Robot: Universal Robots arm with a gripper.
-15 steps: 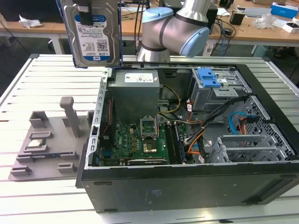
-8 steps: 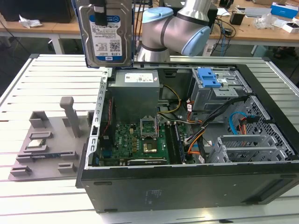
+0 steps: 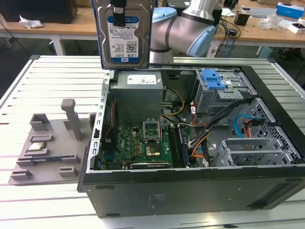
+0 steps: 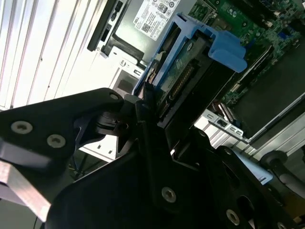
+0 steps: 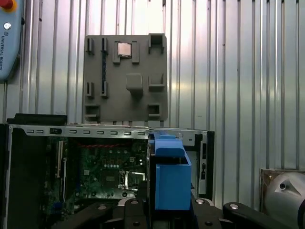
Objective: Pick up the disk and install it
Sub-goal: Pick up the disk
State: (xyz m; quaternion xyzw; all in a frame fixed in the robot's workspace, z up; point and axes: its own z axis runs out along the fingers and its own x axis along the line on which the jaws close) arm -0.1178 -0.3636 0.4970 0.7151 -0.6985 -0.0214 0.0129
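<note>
The disk [image 3: 125, 40], a silver hard drive with a white-and-blue label and blue rails, hangs upright above the back left corner of the open computer case [image 3: 190, 191] in the exterior view. My gripper [image 3: 118, 9] is shut on its upper end, one black finger lying over the label. In the second wrist view the disk [image 4: 188, 71] shows edge-on with its blue rail, clamped in the gripper [image 4: 150, 112]. The first wrist view has the disk's blue carrier [image 5: 171, 179] rising from the gripper [image 5: 162, 210], over the case's edge.
Inside the case sit a green motherboard [image 3: 143, 143], a grey power supply [image 3: 138, 95] and a grey drive cage with a blue latch [image 3: 212, 78] at the back right, with cables beside it. A grey fixture tray [image 3: 52, 143] holding a small chip [image 3: 37, 147] lies left of the case on the slatted table.
</note>
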